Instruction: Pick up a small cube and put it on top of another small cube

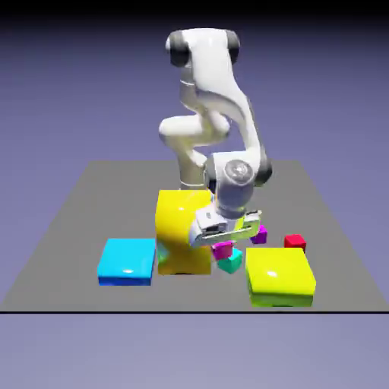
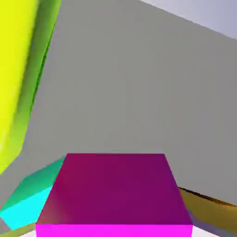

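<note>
My gripper [image 1: 222, 243] is shut on the small magenta cube [image 1: 225, 249], just to the right of the tall yellow block in the exterior view. The cube fills the bottom of the hand view [image 2: 114, 194] and hides both finger tips. The teal small cube [image 1: 230, 263] lies on the table right below the held cube and slightly toward the exterior view's right. In the hand view the teal cube [image 2: 27, 200] peeks out at the lower left, beside the magenta one. Whether the two cubes touch I cannot tell.
A tall yellow block [image 1: 181, 228] stands close to the left of the gripper in the exterior view, seen as a dark golden strip at the lower right of the hand view. A flat yellow block [image 1: 279, 276], a cyan flat block [image 1: 127, 260], a purple small cube [image 1: 260, 235] and a red small cube [image 1: 295, 242] lie around.
</note>
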{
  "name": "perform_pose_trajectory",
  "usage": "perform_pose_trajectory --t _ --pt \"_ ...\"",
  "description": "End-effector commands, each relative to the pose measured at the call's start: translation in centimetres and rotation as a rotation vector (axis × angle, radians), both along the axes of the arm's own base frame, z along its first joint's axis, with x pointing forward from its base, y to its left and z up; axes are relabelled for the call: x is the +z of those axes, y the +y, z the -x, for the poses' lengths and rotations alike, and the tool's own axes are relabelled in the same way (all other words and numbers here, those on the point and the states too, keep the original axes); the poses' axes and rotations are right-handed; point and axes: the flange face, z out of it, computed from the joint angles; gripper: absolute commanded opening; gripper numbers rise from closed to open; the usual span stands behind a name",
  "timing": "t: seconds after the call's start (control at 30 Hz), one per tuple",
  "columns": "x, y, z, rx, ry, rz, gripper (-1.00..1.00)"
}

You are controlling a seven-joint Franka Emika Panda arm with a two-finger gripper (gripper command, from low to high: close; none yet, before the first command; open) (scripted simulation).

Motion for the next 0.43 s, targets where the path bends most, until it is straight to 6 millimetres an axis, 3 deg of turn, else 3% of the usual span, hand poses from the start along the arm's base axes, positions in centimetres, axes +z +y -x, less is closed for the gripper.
perform_pose_trajectory --t 0.0,0.07,0.1,0.27,0.3,0.33,0.4 --pt "0.2 0.3 1.3 0.078 0.003 0.003 -1.0" --pt "0.5 1.7 3.5 0.218 0.011 0.005 -1.0" --pt "0.5 1.7 3.5 0.218 0.011 0.005 -1.0" --pt "-6.3 0.5 4.5 0.218 0.011 0.005 -1.0" --pt "-6.3 0.5 4.5 0.218 0.011 0.005 1.0" --pt "-6.3 0.5 4.5 0.218 0.011 0.005 1.0" --pt "-3.4 1.0 3.9 0.218 0.01 0.007 1.0"
